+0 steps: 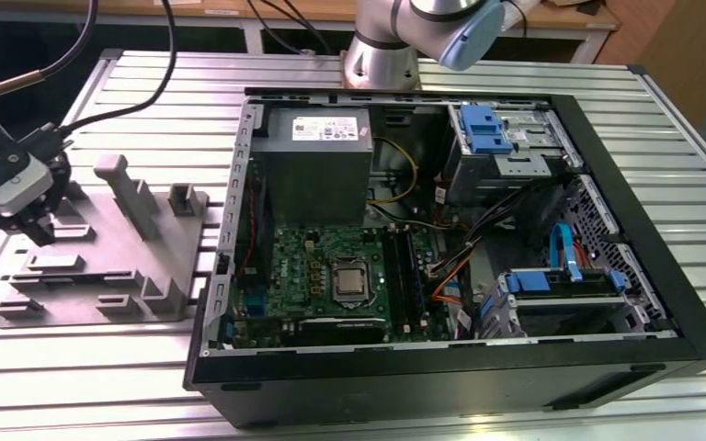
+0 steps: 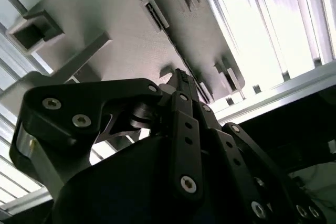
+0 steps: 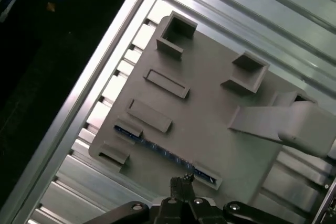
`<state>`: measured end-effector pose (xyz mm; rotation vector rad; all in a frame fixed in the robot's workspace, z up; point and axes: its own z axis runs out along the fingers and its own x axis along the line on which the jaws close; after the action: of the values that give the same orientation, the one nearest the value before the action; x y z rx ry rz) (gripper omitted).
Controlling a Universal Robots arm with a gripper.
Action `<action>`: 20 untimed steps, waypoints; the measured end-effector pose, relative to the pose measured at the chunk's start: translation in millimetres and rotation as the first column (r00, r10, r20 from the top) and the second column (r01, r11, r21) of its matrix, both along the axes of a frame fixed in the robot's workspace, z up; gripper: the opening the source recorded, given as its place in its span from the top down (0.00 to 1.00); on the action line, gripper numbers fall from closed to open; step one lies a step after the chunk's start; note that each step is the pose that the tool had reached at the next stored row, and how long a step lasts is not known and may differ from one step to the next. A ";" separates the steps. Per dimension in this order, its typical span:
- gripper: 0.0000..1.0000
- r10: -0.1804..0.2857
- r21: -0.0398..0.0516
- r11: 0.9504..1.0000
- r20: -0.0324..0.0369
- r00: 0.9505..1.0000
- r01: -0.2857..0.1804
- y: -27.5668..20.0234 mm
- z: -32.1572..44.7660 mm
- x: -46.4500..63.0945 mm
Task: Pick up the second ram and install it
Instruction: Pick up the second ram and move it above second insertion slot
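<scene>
— Where's your pincer (image 1: 38, 234)?
— At the exterior view's left, over the grey holder (image 1: 132, 266) on the worktop (image 1: 84, 358), closed up tight. It nips nothing.
— The ram (image 3: 152, 147)?
— On edge in the holder's slot, a little below the pincer's tips. Your open case (image 1: 451, 367) sits at that view's right.

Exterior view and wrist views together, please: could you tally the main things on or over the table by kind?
Grey holder plate: 1
Open computer case: 1
Claw, over the plate: 1
Second ram, lying in the plate's slot: 1
Total: 4
</scene>
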<state>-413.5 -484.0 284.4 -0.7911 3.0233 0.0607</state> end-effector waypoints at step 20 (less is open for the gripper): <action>0.90 0.356 0.000 0.934 0.000 0.934 -0.356 0.0 -2.9 0.0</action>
<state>-413.5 -484.0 281.5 -1.3287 2.8366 0.0643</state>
